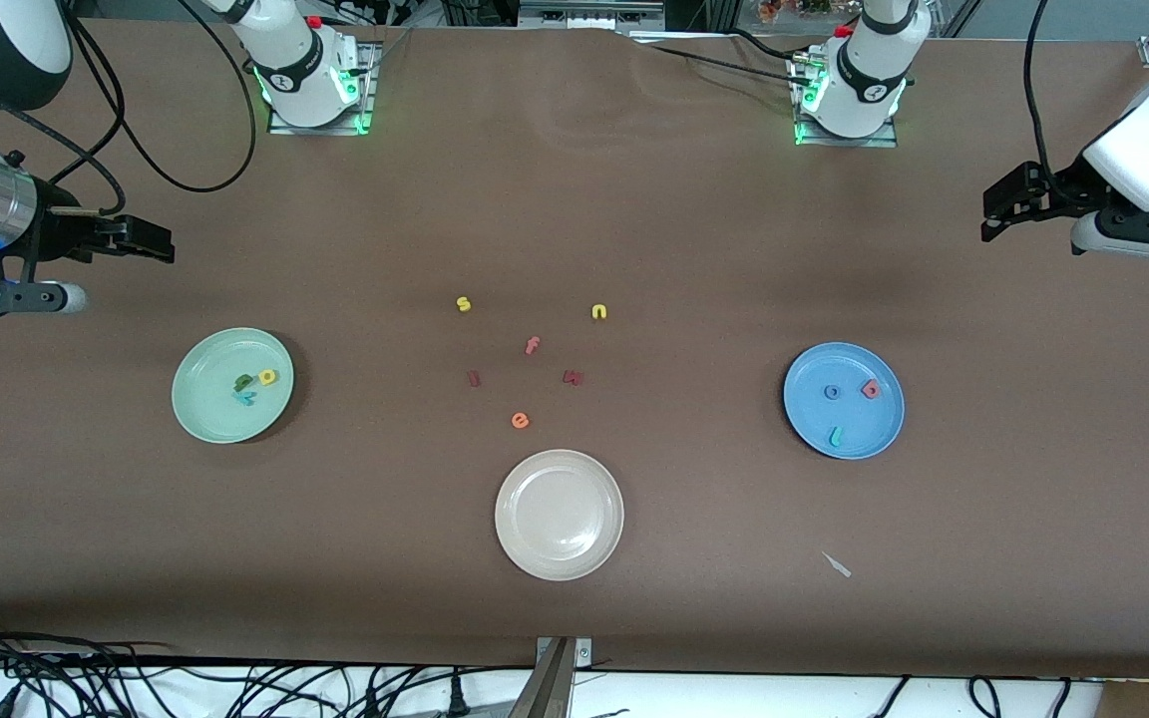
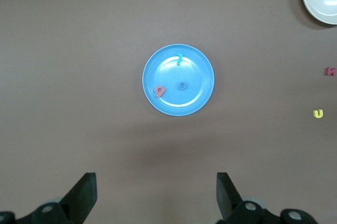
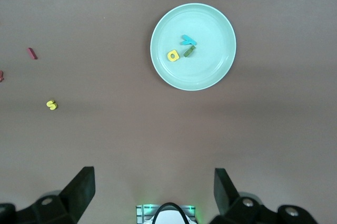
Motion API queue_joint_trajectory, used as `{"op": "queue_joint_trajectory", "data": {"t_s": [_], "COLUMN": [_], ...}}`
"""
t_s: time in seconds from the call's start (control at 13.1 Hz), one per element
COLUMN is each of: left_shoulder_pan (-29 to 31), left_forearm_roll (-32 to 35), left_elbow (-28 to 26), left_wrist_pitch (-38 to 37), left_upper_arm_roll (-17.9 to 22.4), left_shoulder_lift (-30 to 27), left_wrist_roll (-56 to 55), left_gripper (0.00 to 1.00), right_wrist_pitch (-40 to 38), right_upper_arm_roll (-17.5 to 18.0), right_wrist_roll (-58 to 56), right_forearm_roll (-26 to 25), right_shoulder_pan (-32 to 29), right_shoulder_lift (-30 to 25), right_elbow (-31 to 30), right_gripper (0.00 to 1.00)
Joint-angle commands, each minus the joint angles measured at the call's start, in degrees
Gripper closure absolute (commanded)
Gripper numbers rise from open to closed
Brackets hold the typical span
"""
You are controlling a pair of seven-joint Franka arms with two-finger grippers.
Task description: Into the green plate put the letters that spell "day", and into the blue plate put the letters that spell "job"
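Note:
The green plate lies toward the right arm's end of the table. In it are a yellow "d", a green letter and a teal "y". The blue plate lies toward the left arm's end and holds a blue "o", a pinkish-red "b" and a teal "j". My right gripper hangs open and empty, raised above the table's end beside the green plate. My left gripper also hangs open and empty, high off to the side of the blue plate.
A cream plate sits mid-table, nearer the front camera. Loose letters lie between the plates: yellow "s", yellow "n", pink "f", orange "e" and two dark red ones. A white scrap lies near the blue plate.

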Motion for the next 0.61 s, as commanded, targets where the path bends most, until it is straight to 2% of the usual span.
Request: {"op": "queue_joint_trajectory", "data": {"t_s": [0.0,0.53], "left_shoulder_pan": [0.62,0.62], "left_forearm_roll": [-0.52,-0.52], "left_elbow": [1.87,3.62], "left_wrist_pitch": [-1.33,-4.14], "left_upper_arm_roll": [0.19,0.1], "left_shoulder_lift": [0.72,0.81], "left_wrist_roll": [0.61,0.53], "left_gripper": [0.0,0.0], "right_wrist_pitch": [-0.54,-0.37], "right_upper_arm_roll": [0.11,0.11], "right_wrist_roll": [-0.35,-0.35], "right_forearm_roll": [-0.84,-0.84], "right_shoulder_pan": [-0.08,-0.08], "right_shoulder_lift": [-1.12,-1.04], "right_elbow": [0.06,0.32], "right_gripper": [0.0,0.0]}}
